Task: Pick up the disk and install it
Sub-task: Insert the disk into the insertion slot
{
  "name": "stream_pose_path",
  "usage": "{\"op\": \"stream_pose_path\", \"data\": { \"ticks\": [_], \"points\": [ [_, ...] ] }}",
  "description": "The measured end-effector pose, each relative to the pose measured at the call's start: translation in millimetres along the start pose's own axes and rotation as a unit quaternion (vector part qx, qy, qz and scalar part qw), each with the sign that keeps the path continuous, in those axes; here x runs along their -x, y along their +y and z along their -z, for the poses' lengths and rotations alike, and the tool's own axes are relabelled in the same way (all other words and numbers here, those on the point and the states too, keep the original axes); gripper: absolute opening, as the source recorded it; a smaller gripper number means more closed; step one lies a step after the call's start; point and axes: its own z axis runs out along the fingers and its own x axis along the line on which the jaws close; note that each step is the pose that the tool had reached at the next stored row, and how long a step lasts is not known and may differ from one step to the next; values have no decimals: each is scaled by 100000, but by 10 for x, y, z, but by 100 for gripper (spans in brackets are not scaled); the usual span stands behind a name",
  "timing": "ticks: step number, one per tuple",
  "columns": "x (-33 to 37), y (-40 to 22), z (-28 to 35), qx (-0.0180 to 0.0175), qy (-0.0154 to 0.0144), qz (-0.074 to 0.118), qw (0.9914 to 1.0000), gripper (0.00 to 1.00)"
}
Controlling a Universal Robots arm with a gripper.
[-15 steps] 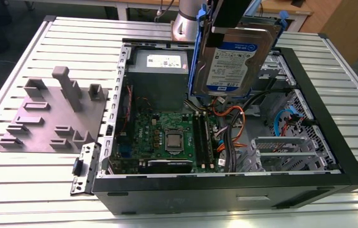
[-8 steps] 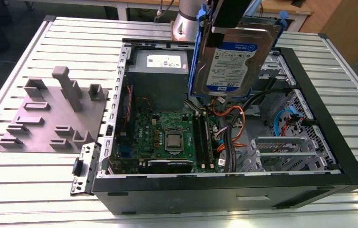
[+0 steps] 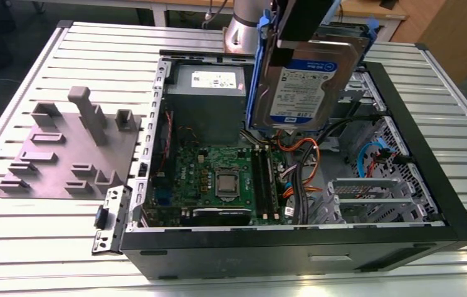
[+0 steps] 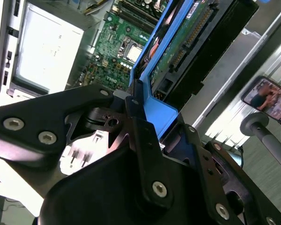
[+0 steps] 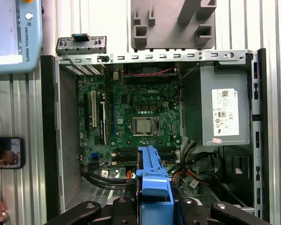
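**Exterior view: disk held aloft over the open case**

Exterior view shows the disk (image 3: 312,77) hanging on edge, label face outward, directly below the gripper (image 3: 304,28) and above the open computer case (image 3: 432,154). Fingers clamped on the blue rail (image 4: 160,112) at the disk's upper end; the second wrist view shows the black fingers (image 4: 143,129) pinching that blue plastic from both sides. Not yet seated anywhere.

Beneath the hand: motherboard (image 5: 140,122), with the grey power supply (image 5: 220,105) off to one side of it. Drive cage (image 3: 370,198) sits lower in the case, well apart from the disk.

Handling, as judged: rigid metal body, fairly dense, shock-sensitive. The rails are thin plastic and probably flex a little, so a grip there looks less secure than across the metal sides. Exposed circuit board (image 4: 178,49) best left untouched.

Writing: white-and-blue label on the disk and a small white label on the power supply, both too fine to make out.
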Motion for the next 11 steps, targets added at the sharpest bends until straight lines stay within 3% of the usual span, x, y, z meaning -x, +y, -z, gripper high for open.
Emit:
{"op": "stream_pose_path", "data": {
  "ticks": [11],
  "points": [
    [-286, -36, -21, 2, 2, 1, 100000, 36]
  ]
}}
